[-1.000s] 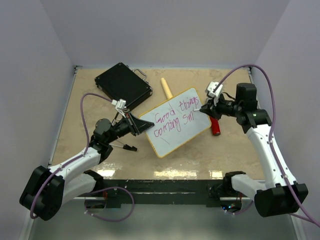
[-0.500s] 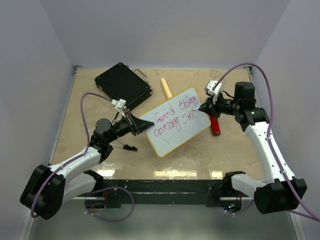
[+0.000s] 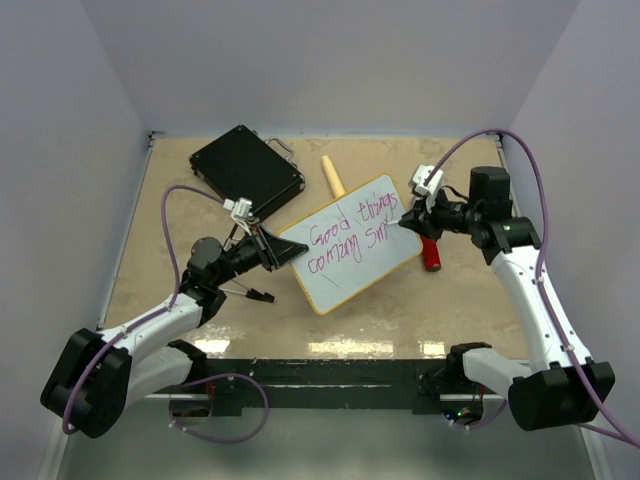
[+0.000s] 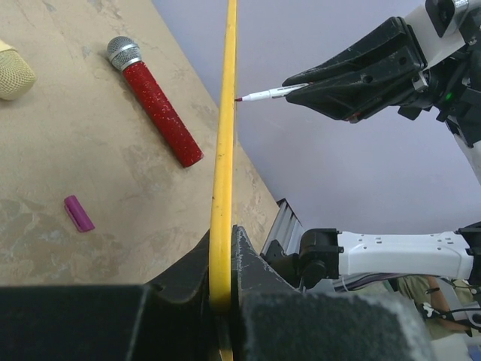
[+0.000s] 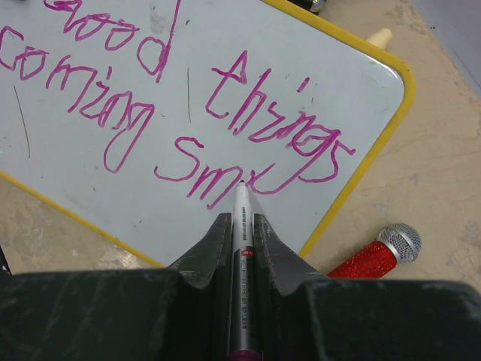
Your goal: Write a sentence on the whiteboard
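Observation:
The whiteboard (image 3: 352, 268), white with a yellow frame, is held tilted above the table. My left gripper (image 3: 283, 252) is shut on its left corner; the left wrist view has the frame edge-on (image 4: 224, 143) between my left gripper's (image 4: 222, 239) fingers. The sentence (image 3: 345, 238) is magenta, in two lines, reading "Good things coming Sm..." (image 5: 188, 113). My right gripper (image 3: 405, 218) is shut on a silver marker (image 5: 241, 203), whose tip touches the whiteboard (image 5: 75, 173) at the end of the second line. The marker (image 4: 263, 95) points at the board's face.
A black case (image 3: 247, 167) lies at the back left. A red glitter microphone (image 3: 430, 252) lies under the board's right corner. A cream microphone (image 3: 333, 177) lies behind the board. A purple cap (image 4: 78, 213) rests on the table. A thin black tool (image 3: 255, 293) lies by my left arm.
The marker tip has shifted slightly along the second line, and one more short magenta stroke stands after "Sm". The left arm and the board have kept still.

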